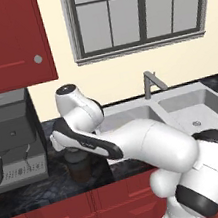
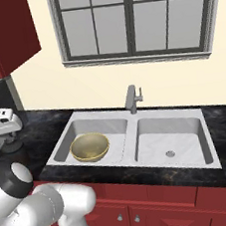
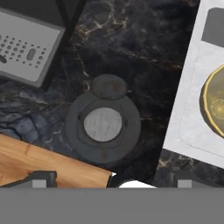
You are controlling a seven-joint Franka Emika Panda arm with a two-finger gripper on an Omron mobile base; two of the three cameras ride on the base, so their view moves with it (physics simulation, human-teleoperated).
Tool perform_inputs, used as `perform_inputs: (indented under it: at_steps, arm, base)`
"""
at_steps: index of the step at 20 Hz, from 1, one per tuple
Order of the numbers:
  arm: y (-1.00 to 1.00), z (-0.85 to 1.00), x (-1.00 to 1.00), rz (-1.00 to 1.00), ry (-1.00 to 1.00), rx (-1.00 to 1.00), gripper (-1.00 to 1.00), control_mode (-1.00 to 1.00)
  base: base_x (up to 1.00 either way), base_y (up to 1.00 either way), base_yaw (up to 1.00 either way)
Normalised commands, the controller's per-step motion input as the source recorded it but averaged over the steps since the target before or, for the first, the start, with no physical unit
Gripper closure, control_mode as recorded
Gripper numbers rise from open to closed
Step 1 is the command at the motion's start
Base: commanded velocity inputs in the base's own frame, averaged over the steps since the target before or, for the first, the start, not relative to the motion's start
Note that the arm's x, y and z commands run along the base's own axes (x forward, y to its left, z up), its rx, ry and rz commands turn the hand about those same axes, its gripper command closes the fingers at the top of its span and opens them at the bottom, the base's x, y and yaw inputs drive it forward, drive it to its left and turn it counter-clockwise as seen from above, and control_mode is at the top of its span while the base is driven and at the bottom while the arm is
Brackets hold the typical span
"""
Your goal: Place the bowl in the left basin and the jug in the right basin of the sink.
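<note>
- The small dark brown-black cylindrical jug with its rounded shoulder and knobbed lid stands upright on the black marbled tabletop, straight below the hand, so its long axis runs along the line of approach
- From the hand view the jug sits a little above and between the two dark finger tips of the jaws at the bottom edge; the tips stand well apart with nothing between them, wider than the jug's body
- In the left base view the jug shows beneath the white arm's wrist, beside the grey coffee machine
- The wide, round, pale yellow-tan bowl with an olive-gold glossy inside already lies in the light grey left basin
- The right basin, smooth grey with a small round drain, lies across the divider, far from the jug
- My judgement: a straight descent should bring the open jaws around the jug's shoulder; the smooth round wall calls for a centred grip
</note>
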Motion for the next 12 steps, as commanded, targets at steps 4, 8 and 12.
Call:
perform_inputs:
  at_steps: [4, 8, 12]
  arm:
    - [0.02, -0.15, 0.14, -0.01, 0.04, -0.02, -1.0, -1.0]
    - [0.06, -0.16, 0.06, -0.02, 0.03, -0.02, -1.0, -1.0]
    - [0.08, -0.18, 0.02, -0.04, 0.02, -0.02, -1.0, -1.0]
  base:
    - [0.0, 0.0, 0.0]
    - [0.0, 0.0, 0.0]
    - [0.0, 0.0, 0.0]
